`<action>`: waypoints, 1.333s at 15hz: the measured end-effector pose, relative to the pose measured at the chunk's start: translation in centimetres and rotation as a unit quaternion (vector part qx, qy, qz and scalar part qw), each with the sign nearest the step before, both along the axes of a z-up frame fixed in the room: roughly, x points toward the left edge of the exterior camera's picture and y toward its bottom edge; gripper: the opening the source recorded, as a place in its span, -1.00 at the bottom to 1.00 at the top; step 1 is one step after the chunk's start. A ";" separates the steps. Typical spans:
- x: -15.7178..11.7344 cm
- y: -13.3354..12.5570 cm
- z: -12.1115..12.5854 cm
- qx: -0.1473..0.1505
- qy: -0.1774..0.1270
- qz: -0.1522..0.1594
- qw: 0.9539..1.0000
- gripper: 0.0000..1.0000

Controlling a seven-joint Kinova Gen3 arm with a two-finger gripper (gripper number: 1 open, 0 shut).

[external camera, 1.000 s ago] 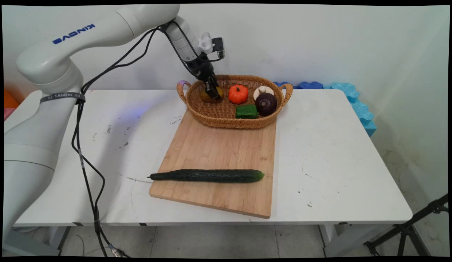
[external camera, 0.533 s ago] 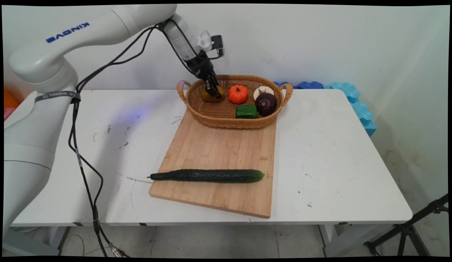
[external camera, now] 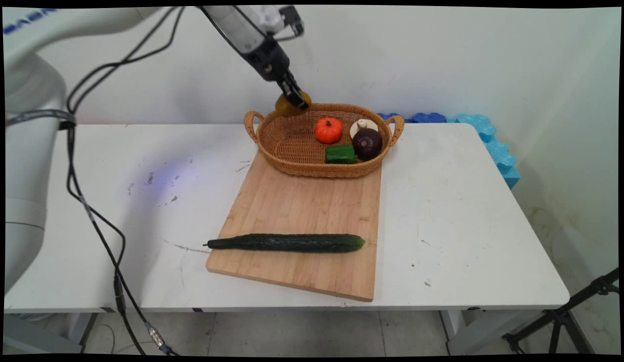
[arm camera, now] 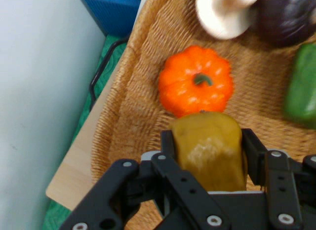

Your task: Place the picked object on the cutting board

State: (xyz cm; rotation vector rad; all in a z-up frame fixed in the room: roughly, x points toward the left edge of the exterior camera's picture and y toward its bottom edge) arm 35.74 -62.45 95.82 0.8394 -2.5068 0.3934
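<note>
Gripping a yellow-brown fruit point(external camera: 286, 104), the pincer point(external camera: 295, 99) hangs above the far left rim of the basket point(external camera: 312, 163), its fingers point(arm camera: 167, 143) clamped on the fruit's two sides. The fruit is clear of the basket floor and sits between the fingers, poking out past their tips; in the hand view it fills the gap between them, with the woven floor showing underneath.

As far as the pictures show, the fruit is out of the basket's bed and held in the air, touching nothing else. It has not been set down anywhere.

Inside the basket lie an orange pumpkin point(external camera: 328, 130) near the middle, a white mushroom point(external camera: 362, 125) at the far right, a dark purple onion point(external camera: 367, 143) just in front of the mushroom, and a green pepper point(external camera: 340, 154) beside the onion at the near side. The basket stands on the far end of a wooden board point(external camera: 301, 211), and a cucumber point(external camera: 286, 243) lies across the board's near end, well apart from the basket. The board rests on the desk point(external camera: 467, 226).
</note>
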 end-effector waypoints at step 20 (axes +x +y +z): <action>-7.8 17.3 0.7 0.087 0.083 0.047 0.992 -1.00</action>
